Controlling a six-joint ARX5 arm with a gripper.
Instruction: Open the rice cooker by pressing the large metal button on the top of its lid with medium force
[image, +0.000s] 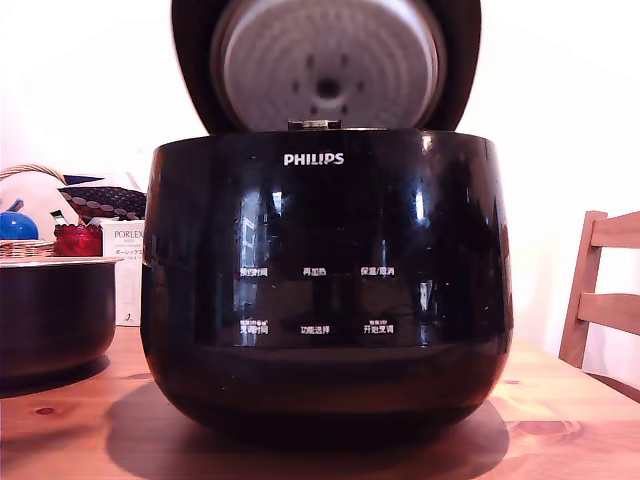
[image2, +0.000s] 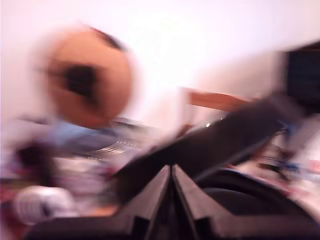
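Observation:
The glossy black rice cooker (image: 325, 290) stands in the middle of the wooden table (image: 565, 420), its PHILIPS logo facing the exterior camera. Its lid (image: 325, 60) is raised upright, and the round silver dimpled plate (image: 325, 65) on its inner face shows. The lid's top side faces away, so the metal button is hidden. The arm does not appear in the exterior view. In the blurred wrist view, my gripper (image2: 171, 170) has its two dark fingers pressed together with nothing between them. Just past the tips, a dark slanted slab (image2: 225, 145) looks like the raised lid.
At the exterior view's left stand a smaller dark metal pot (image: 55, 315), a wicker basket (image: 28, 215), a red jar (image: 78, 240) and a white box (image: 125, 260). A wooden chair (image: 605, 295) is at the right. A blurred round orange-brown object shows in the wrist view.

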